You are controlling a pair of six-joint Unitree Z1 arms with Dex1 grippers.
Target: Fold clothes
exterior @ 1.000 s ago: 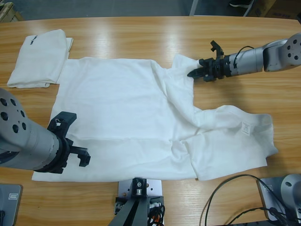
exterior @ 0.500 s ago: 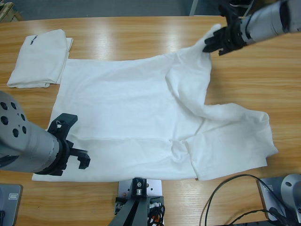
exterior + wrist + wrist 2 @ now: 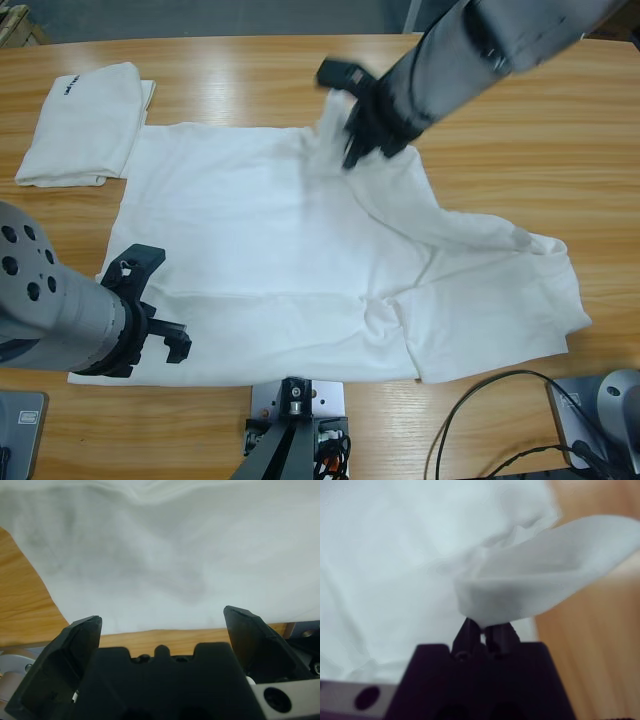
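So the right gripper has its two black jaws pinched tight on a fold of the big plain white soft-cloth T-shirt, and from the right wrist view that pinch of cloth balloons up just past the jaw tips like a little sail. The shirt itself lies spread across the long glossy wooden table, with its far side bunched and draped under that gripper and its near hem right in front of the left gripper. That one has its jaws wide apart with nothing between them, hovering at the shirt's edge with bare wood showing just ahead. If I were steering, I'd carry the pinched fold low and flat over the shirt's middle and let go only once the edge lies straight, since this thin jersey rumples easily. You can already see soft ridges and a wrinkly heap on the sleeve side. A second white T-shirt, folded into a neat rectangle with a small black lettering mark, sits well away from both sets of jaws.
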